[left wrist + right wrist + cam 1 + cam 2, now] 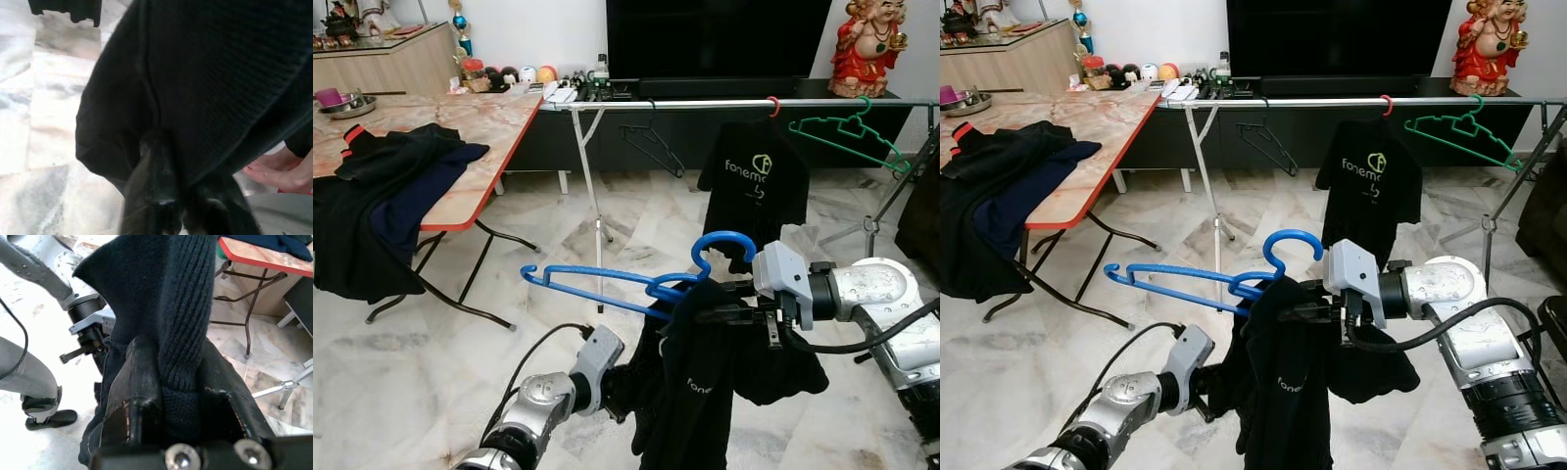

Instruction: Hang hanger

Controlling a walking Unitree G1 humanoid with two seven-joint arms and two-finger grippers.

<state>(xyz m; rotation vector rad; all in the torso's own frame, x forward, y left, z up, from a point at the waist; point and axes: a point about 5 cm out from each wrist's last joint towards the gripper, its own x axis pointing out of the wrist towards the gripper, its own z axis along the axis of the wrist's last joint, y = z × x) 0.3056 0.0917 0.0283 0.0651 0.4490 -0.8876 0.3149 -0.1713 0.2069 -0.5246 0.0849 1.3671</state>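
A blue hanger [607,279] sticks out to the left from the neck of a black shirt [695,392] that hangs in front of me, its hook [724,243] pointing up. My right gripper [710,305] is shut on the shirt's ribbed collar [188,333], right by the hanger; the wrist view shows the knit pinched between its fingers [142,382]. Lower down, my left gripper [619,387] is shut on the shirt's side [205,88]. The clothes rail [685,103] runs across the room beyond them.
On the rail hang a black hanger [651,145], a black shirt on a red hanger [754,181] and a green hanger [847,132]. A folding table [480,137] with dark clothes [382,196] stands left. A person's bare foot [279,174] is near.
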